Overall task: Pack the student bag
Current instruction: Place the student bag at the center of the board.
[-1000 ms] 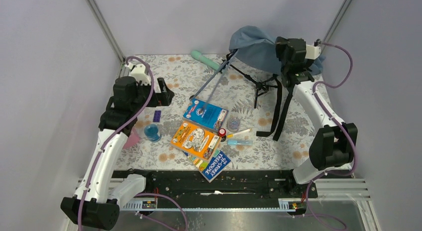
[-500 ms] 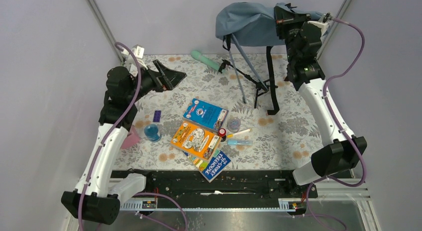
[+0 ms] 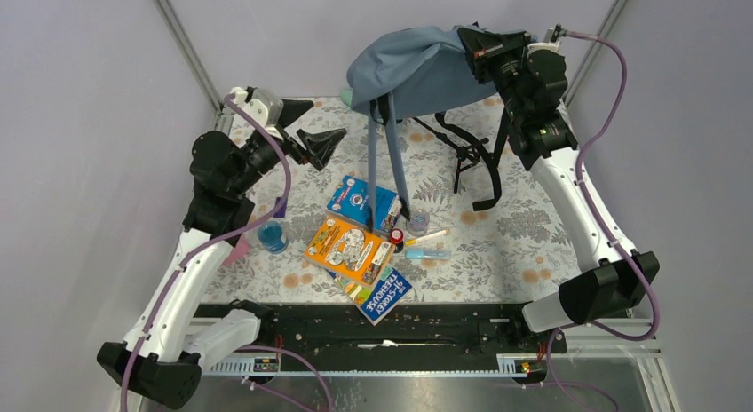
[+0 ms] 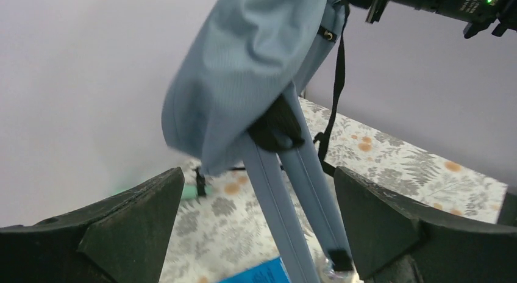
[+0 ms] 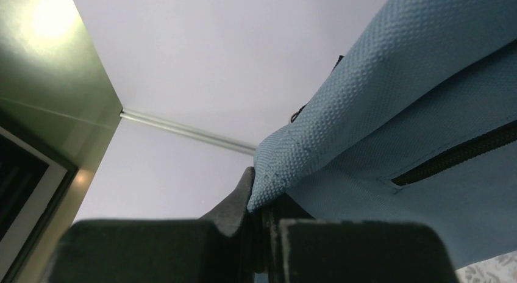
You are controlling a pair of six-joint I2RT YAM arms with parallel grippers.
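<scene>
The slate-blue student bag (image 3: 410, 67) hangs in the air at the back of the table, with its shoulder straps (image 3: 384, 154) and black straps dangling to the cloth. My right gripper (image 3: 477, 46) is shut on the bag's fabric edge (image 5: 286, 167) and holds it up. My left gripper (image 3: 313, 138) is open and empty, raised to the left of the bag and facing it. In the left wrist view the bag (image 4: 244, 69) and its blue straps (image 4: 286, 197) hang between my two fingers (image 4: 122, 228), apart from them.
A blue book (image 3: 365, 202), an orange book (image 3: 348, 245) and a third book (image 3: 382, 294) lie mid-table. A clear cup (image 3: 416, 220), a red cap (image 3: 396, 236), markers (image 3: 427, 252), a blue jar (image 3: 272, 237), a pink piece (image 3: 234, 249), a purple block (image 3: 280, 206) lie around them.
My right gripper has lifted the bag off the table and carried it left. My left gripper has risen and swung right toward the bag.
</scene>
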